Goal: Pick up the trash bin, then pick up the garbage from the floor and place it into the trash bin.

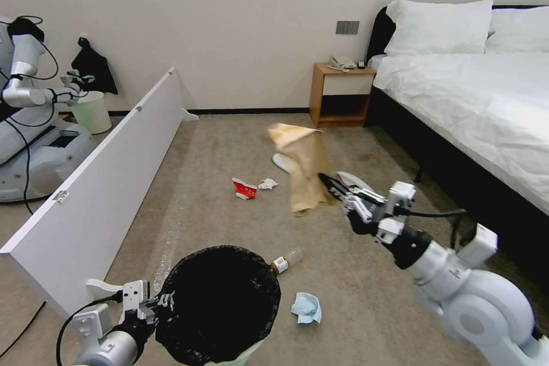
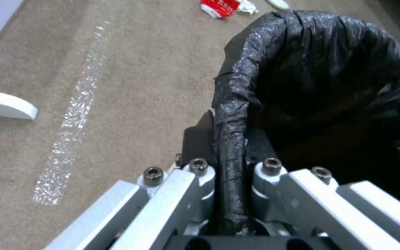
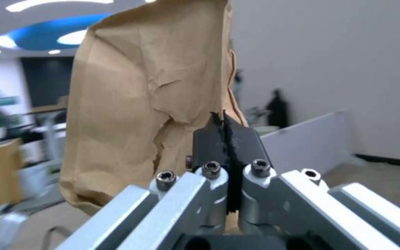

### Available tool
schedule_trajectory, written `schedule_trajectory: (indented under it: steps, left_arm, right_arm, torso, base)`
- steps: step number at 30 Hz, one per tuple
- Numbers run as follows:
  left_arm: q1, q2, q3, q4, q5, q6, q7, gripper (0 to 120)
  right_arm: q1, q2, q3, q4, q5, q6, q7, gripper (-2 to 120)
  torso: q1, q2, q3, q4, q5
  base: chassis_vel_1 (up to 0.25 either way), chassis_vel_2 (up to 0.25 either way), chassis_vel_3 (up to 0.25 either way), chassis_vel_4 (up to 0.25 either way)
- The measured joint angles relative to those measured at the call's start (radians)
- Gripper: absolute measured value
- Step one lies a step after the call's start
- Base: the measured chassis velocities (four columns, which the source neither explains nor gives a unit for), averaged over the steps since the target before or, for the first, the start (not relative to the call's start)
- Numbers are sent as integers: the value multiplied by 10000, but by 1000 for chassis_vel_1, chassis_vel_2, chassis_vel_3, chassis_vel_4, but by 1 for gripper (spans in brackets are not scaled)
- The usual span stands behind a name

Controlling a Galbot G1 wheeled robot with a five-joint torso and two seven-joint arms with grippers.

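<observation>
1. The left gripper [image 1: 162,303] is clamped on the near-left rim of the bin [image 1: 220,303]; in the left wrist view its jaws pinch the black liner folded over that rim [image 2: 230,146].
2. The right gripper [image 1: 329,183] is closed on an edge of the paper bag [image 1: 303,174], which hangs clear of the carpet beyond the bin; the right wrist view shows the jaws nipping its crumpled edge [image 3: 149,104].
3. On the carpet lie a bottle [image 1: 284,261] beyond the bin's far right side, a blue tissue [image 1: 306,307] just right of the bin, and farther off a red cup [image 1: 244,188] beside a white tissue [image 1: 267,184].
4. A slipper [image 1: 281,162] lies behind the bag.
</observation>
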State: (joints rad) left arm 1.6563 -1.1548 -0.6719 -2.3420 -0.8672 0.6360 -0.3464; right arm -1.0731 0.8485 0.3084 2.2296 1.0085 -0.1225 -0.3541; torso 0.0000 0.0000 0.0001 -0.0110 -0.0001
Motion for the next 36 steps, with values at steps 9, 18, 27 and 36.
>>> schedule_trajectory:
  steps: [9, 18, 27, 36]
  left_arm:
    - [-86, 36, -189, -1, -76, 6, 24, 4]
    - [-167, 33, -246, 27, -99, 10, 28, 4]
    - [-203, 18, -253, -11, -122, 11, 29, 4]
    - [-178, 23, -232, -132, -208, 19, 12, 4]
  right_arm:
    - [1181, 35, -2032, -558, -81, -1, -784, 0]
    - [1412, -175, -3257, -892, -336, -13, -1156, 0]
    - [1320, -244, -3651, -1016, -536, -62, -1192, 0]
    - [1316, -217, -4154, -1243, -995, 16, -928, 0]
  torso:
    - [0, 0, 0, 2, 0]
    - [0, 0, -1, 1, 0]
    - [0, 0, -1, 2, 1]
    - [0, 0, -1, 2, 1]
  base:
    - [0, 0, 0, 0]
    - [0, 0, 0, 0]
    - [0, 0, 0, 0]
    - [0, 0, 0, 0]
